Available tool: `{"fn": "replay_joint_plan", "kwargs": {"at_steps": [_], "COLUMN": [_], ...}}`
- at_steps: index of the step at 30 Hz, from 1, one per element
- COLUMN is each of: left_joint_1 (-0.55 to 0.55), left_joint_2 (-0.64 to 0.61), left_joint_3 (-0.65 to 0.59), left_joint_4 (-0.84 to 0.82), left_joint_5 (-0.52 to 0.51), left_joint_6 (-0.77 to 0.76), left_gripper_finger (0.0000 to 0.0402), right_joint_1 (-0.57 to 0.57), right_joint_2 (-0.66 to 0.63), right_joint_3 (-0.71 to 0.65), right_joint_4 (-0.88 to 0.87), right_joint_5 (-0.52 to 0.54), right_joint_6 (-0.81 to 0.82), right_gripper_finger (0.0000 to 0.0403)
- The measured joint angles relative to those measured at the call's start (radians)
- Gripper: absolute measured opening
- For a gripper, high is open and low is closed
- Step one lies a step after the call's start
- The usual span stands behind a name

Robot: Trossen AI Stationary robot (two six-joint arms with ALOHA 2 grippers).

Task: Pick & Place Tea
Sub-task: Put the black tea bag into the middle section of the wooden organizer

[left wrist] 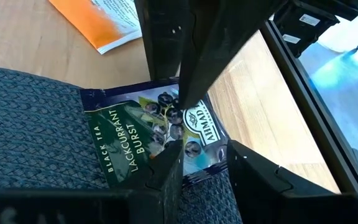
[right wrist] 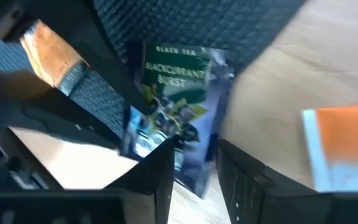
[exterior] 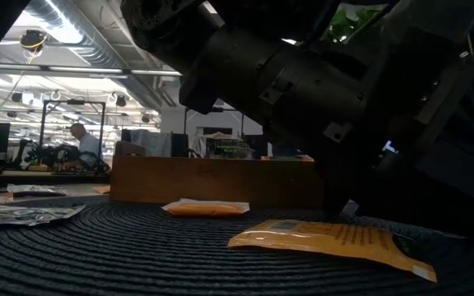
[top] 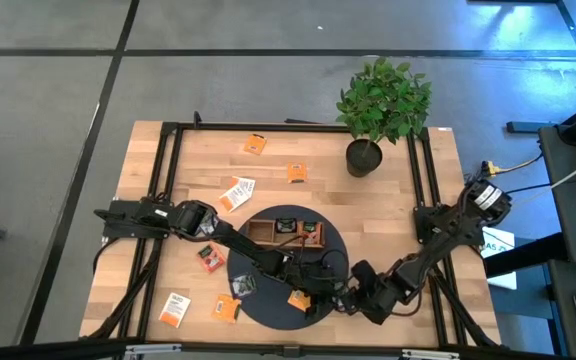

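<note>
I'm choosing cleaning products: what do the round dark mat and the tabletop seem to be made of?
Round dark mat: looks like woven cord or fibre, matte; ribbed weave shows in the low and left wrist views. Tabletop: pale wood, apparently butcher-block, with a smooth light sheen; plank strips and grain are visible.

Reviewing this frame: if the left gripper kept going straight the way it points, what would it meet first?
Most likely the Blackcurrant Burst sachet, lying on the edge of the dark round mat straight ahead of the left gripper. Its fingers look parted, framing the sachet; how near is unclear.
</note>
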Motion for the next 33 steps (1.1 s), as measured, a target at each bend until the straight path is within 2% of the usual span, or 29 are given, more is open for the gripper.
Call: {"fn": "replay_joint_plan", "kwargs": {"at_steps": [8, 17, 24, 33], "left_joint_1": [0.000, 0.000, 0.005, 0.052], "left_joint_2": [0.000, 0.000, -0.026, -0.136], "left_joint_3": [0.000, 0.000, -0.003, -0.007], "left_joint_4": [0.005, 0.006, 0.005, 0.034], "left_joint_5": [-0.009, -0.011, -0.006, 0.106], "left_joint_6": [-0.001, -0.005, 0.008, 0.005], "left_gripper_finger": [0.0120, 0.0120, 0.0120, 0.0120], "right_joint_1": [-0.009, -0.009, -0.003, 0.016], "right_joint_2": [0.000, 0.000, -0.008, -0.119], "right_joint_3": [0.002, 0.002, 0.002, 0.003], "right_joint_4": [-0.009, -0.029, -0.031, -0.102], "right_joint_5": [-0.035, -0.042, -0.041, 0.025], "right_joint_6": [0.000, 0.000, -0.004, -0.004], "right_gripper_finger": [0.0107, 0.0009, 0.0004, 0.0002]}}
